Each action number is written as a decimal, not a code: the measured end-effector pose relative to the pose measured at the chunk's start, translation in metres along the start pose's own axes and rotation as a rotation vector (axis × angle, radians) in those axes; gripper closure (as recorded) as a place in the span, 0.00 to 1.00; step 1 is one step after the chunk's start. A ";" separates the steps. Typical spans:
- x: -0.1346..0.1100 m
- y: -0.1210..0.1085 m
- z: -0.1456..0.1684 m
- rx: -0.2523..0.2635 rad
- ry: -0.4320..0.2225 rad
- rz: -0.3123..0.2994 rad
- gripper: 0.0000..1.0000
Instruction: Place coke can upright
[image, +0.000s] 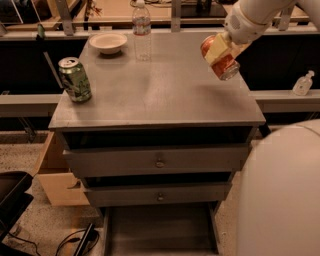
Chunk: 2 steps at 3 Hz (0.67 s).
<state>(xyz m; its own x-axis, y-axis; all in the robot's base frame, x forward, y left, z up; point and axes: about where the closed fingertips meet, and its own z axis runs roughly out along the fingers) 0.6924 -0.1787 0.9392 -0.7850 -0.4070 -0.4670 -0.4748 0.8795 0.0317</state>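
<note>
Holding the coke can (226, 67) tilted above the worktop's (150, 95) right edge, near the back corner, my gripper (218, 50) is clamped across its body. I'd roll the wrist until the silver base faces down, then lower gently before letting go.

Dim, warm light from overhead.
A soft pale sheen lies mid-desk (150, 95). The end effector (218, 52), above the right rear corner and clamping the coke can (226, 68), is brightly lit. The drawer recesses fall dark.
</note>
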 end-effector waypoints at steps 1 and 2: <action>0.010 0.002 -0.019 -0.090 -0.166 -0.049 1.00; 0.013 0.005 -0.031 -0.172 -0.368 -0.111 1.00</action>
<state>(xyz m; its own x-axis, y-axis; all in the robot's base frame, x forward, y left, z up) 0.6673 -0.1872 0.9602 -0.5460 -0.3542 -0.7592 -0.6322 0.7689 0.0959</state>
